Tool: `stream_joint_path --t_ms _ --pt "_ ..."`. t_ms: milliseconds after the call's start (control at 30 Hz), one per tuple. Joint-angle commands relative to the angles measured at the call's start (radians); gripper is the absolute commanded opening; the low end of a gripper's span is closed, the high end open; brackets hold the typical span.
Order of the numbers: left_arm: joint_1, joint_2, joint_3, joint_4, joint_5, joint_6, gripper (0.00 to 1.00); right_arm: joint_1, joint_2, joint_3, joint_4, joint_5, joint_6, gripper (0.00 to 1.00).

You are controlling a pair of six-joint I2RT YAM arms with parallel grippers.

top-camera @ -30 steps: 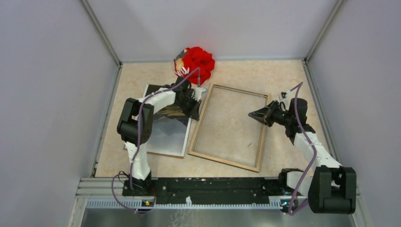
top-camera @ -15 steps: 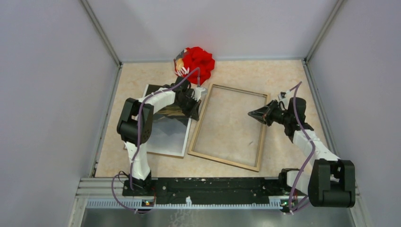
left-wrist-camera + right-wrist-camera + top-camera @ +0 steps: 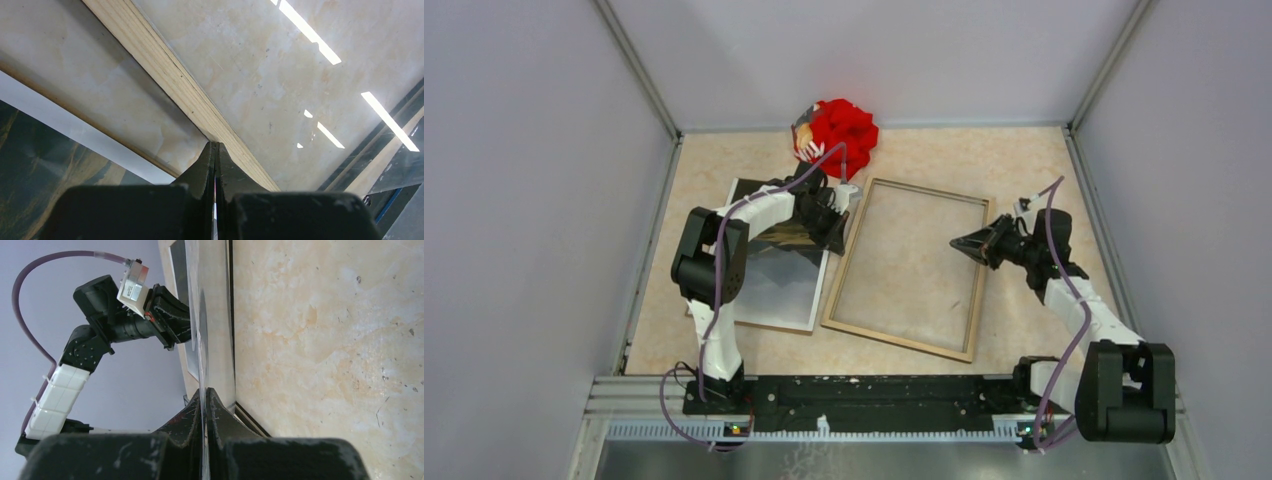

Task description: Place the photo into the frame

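Right arm (image 3: 1079,305) shoulder swung left (slightly), elbow lowered

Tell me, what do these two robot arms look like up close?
Both match: the left arm and right arm have white links between chunky black joints. A thin purple cable loops along each. The jaws are black tapering wedges, the right pair scuffed.

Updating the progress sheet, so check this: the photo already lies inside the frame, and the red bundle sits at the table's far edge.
Wrong on one count: the photo lies outside the frame, beside its left rail, as the top view shows. The red bundle does sit at the far edge of the table.
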Motion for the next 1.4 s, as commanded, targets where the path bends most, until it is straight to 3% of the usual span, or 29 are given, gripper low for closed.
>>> stream_joint_path --t_ms 0,933,1067,1233,1367 --pt "-0.009 0.011 -0.010 -0.008 0.009 0.012 0.00 -0.005 -0.029 -0.017 -0.008 -0.007 -0.004 0.00" --pt "-0.011 0.008 -0.009 -0.008 0.004 0.007 0.00 -0.019 -0.007 -0.041 -0.017 -0.054 -0.034 0.00" --pt "-0.011 0.012 -0.007 -0.006 0.013 0.001 0.00 -0.019 -0.020 -0.027 -0.029 -0.101 -0.094 0.00" --pt "-0.011 0.012 0.001 -0.010 0.009 0.001 0.00 -0.019 -0.031 0.063 -0.240 -0.092 -0.291 0.00" --pt "-0.011 0.012 0.002 -0.012 0.008 0.001 0.00 -0.018 -0.015 0.094 -0.277 -0.089 -0.341 0.00"
